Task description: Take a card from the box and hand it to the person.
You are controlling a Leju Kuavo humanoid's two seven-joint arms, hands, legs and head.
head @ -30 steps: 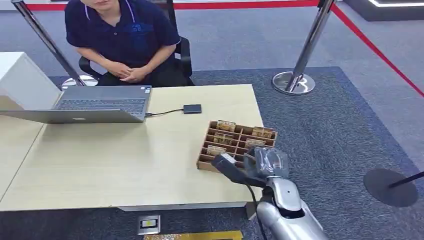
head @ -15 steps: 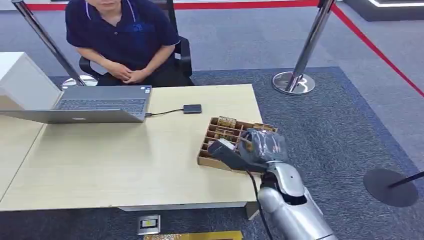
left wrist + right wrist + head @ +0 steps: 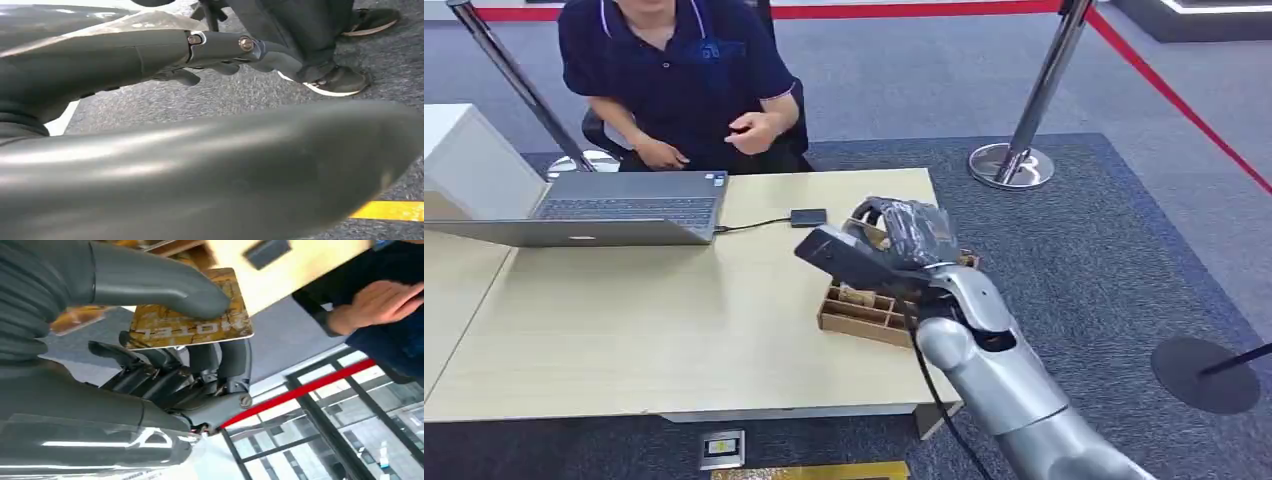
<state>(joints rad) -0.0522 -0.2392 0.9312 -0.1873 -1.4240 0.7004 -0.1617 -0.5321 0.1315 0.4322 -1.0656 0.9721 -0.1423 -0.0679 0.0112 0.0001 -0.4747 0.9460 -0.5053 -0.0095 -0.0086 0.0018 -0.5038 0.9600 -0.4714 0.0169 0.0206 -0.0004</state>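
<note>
My right hand is raised above the far side of the wooden card box on the light table. In the right wrist view its thick thumb presses a gold card marked HOTEL against the dark fingers. The seated person in a dark blue shirt has one hand lifted above the table's far edge; that hand appears beyond the card in the right wrist view. The left wrist view looks at carpet and robot parts, so the left hand's state is unclear.
An open laptop lies at the table's far left, with a cable to a small dark device near the box. A white cabinet stands left. Stanchion posts with red tape stand on the grey carpet to the right.
My right hand has lifted from the box's near side and moved forward and left, holding the card. The person has raised one hand from their lap.
</note>
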